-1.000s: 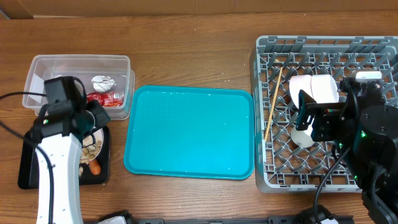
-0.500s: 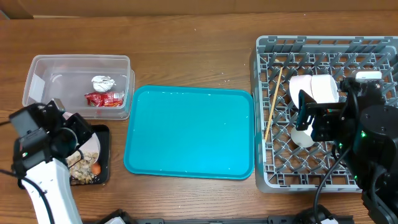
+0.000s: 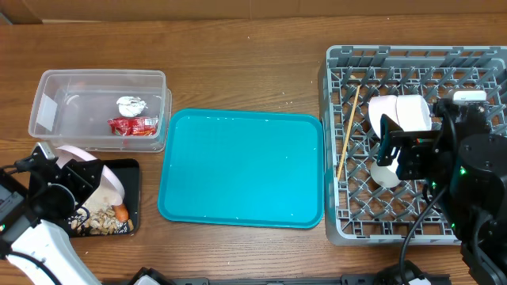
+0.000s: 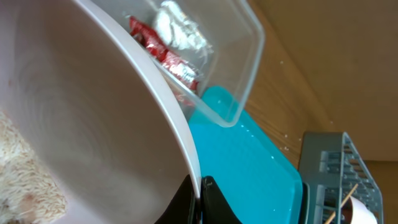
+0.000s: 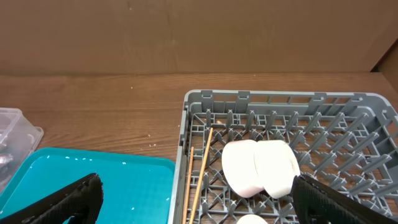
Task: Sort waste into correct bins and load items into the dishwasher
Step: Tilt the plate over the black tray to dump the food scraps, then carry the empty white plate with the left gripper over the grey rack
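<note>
Right wrist camera: dish rack ahead, jaws spread wide.

My right gripper [image 5: 196, 180] stands open, its black fingers [image 5: 65, 202] low at either side of the frame. The grey dish rack [image 5: 348, 143] fills the right half, set on the wooden table [image 5: 124, 99]. Two white bowls [image 5: 258, 167] lie on their sides among the pegs, touching each other. A pair of light wooden chopsticks [image 5: 200, 171] lies lengthwise in the rack's left part. The teal tray [image 5: 124, 180] sits just beside the rack, and I can see a clear tub [image 5: 15, 134] corner at the far left.
</note>
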{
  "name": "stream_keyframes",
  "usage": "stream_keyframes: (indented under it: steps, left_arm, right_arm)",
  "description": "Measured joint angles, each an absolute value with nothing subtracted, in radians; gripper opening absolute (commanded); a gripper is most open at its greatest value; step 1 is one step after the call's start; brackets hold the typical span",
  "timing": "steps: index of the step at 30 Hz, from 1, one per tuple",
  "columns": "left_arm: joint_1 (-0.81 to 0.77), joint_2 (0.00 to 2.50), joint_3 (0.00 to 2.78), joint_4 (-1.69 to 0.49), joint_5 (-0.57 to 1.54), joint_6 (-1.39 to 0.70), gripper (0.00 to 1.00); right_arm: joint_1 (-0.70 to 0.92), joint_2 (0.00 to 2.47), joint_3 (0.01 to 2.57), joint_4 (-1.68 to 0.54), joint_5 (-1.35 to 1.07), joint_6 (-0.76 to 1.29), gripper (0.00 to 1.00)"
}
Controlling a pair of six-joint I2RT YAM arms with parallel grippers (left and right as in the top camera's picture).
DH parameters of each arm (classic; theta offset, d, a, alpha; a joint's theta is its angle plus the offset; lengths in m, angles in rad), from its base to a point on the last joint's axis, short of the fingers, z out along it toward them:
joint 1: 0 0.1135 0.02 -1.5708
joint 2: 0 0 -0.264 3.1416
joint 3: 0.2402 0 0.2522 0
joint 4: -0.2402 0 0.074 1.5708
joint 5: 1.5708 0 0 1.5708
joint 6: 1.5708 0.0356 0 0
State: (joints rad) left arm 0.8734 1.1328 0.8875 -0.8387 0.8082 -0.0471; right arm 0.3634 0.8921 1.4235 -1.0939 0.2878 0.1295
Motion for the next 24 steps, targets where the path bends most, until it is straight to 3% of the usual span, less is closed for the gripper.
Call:
stream_keyframes:
  steps: [13,24]
  left_arm:
    - [1.024,1.034,0.887,-0.901,1.091,0.063,0.04]
    - [1.036,1.032,0.886,-0.944,1.11,0.088,0.04]
  right_arm:
    - [0.363,0.892,1.423,-1.095,0.288,0.13,1.0]
    - [0.363,0.892,1.423,-1.093,0.288,0.13,1.0]
